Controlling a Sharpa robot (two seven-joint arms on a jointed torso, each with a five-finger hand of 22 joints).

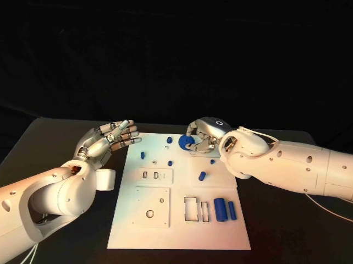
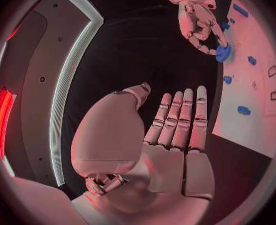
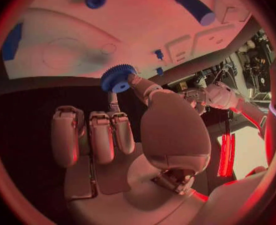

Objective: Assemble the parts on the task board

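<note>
— Where's your gear?
— Your right hand (image 1: 202,136) pinches the blue gear (image 1: 187,141) over the task board's (image 1: 180,231) far edge.
— And the left hand (image 1: 106,141)?
— Fingers straight, holding nothing, beside the board.

Strong light is falling from above on the white task board (image 1: 185,220), which is glaring a little, while the dark surface (image 1: 287,220) and the background are staying almost black. Red light is tinting both wrist views, where the fisheye lens is bending straight edges near the rim.
</note>
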